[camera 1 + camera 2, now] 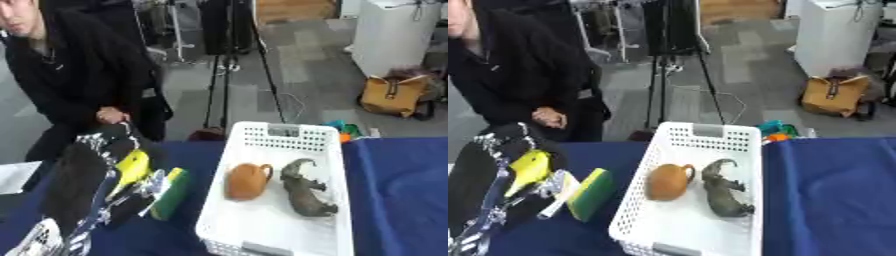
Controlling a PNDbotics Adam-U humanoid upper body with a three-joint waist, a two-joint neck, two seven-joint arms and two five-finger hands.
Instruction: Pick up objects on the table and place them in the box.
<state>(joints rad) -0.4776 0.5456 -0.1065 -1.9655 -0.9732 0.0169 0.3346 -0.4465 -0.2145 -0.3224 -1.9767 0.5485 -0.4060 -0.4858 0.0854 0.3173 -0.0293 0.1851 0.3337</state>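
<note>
A white perforated box (262, 220) stands on the blue table (402, 190), slightly right of the middle. Inside it lie an orange pot (246, 182) and a grey animal figure (304, 190) side by side. My left hand (103, 170), black with silver parts, comes in from the lower left. Its fingers seem curled round a yellow object (132, 167), held just above the table. A green and yellow sponge (171, 193) lies right beside the hand, between it and the box's left wall. My right hand shows in neither view.
Small green and orange things (344, 131) lie behind the box's far right corner. A white sheet (12, 176) lies at the table's left edge. Beyond the table are tripod legs (219, 85) and a tan bag (393, 95) on the floor.
</note>
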